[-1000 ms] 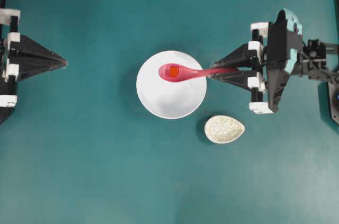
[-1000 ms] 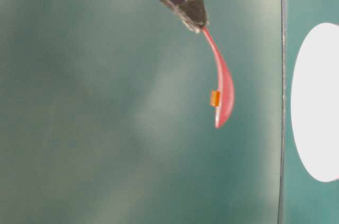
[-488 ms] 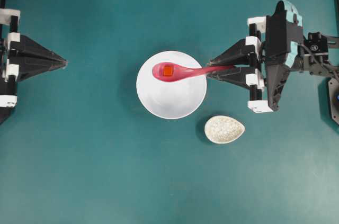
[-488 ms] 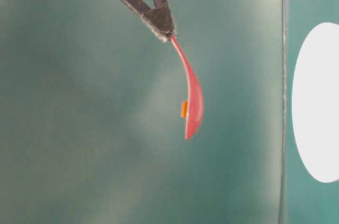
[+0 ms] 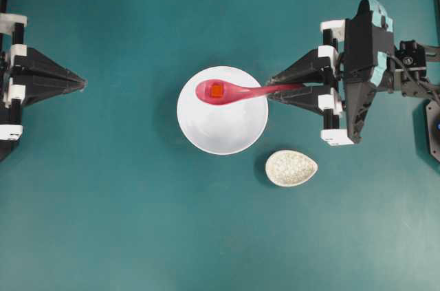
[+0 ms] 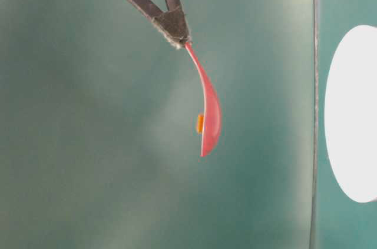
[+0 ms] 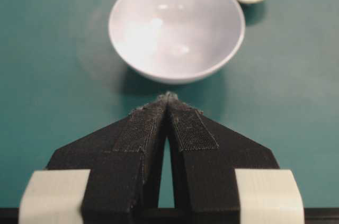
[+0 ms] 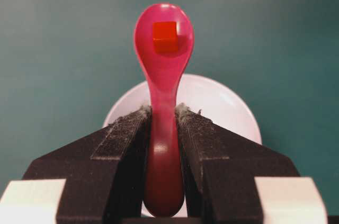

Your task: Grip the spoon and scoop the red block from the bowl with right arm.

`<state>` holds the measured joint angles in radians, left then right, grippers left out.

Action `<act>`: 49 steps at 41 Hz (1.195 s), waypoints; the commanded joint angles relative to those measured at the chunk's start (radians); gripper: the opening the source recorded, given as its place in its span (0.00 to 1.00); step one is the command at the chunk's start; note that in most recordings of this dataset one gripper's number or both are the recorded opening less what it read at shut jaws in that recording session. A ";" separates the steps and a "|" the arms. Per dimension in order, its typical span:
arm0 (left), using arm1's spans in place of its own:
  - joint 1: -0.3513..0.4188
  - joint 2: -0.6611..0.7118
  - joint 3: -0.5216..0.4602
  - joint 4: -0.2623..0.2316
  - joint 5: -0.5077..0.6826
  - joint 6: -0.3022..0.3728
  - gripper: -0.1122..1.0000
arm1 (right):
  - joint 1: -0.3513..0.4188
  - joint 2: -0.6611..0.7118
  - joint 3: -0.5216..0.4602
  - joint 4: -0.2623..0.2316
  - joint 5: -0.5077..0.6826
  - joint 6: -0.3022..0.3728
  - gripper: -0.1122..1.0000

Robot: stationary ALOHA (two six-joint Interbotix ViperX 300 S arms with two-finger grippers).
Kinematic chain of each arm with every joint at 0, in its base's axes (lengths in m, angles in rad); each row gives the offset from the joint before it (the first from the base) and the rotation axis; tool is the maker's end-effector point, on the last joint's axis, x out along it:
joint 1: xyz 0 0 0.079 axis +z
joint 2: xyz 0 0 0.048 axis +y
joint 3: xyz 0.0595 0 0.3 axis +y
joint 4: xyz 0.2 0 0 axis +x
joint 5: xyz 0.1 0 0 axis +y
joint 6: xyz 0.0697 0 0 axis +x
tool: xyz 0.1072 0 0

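Right tool [image 8: 163,115] is clamped on the handle of the spoon [image 8: 162,81], fingers [image 8: 127,134] pressing it from both sides. The spoon is held level above the bench [image 5: 137,222], its scoop over the far left part of the bowl [image 5: 227,126]. The red block [image 8: 165,36] sits in the scoop, clear of the bowl. A speckled oval dish [image 5: 291,168] lies on the bench just beside the bowl, to its near right. Left tool [image 7: 168,98] has its tips together, holding nothing, well apart from the bowl at the left edge.
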<state>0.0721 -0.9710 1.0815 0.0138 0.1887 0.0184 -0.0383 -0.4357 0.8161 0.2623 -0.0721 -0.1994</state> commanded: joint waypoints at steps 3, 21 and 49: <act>0.000 0.005 -0.031 0.000 -0.011 -0.003 0.10 | -0.002 -0.015 -0.028 0.002 -0.005 -0.002 0.31; -0.012 -0.058 -0.044 -0.002 0.009 -0.003 0.10 | -0.002 -0.015 -0.026 0.000 -0.005 -0.002 0.32; -0.014 -0.054 -0.043 -0.002 0.018 -0.003 0.10 | -0.002 -0.017 -0.029 0.002 -0.005 0.000 0.32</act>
<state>0.0598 -1.0308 1.0692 0.0138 0.2117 0.0169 -0.0399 -0.4357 0.8161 0.2623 -0.0706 -0.1994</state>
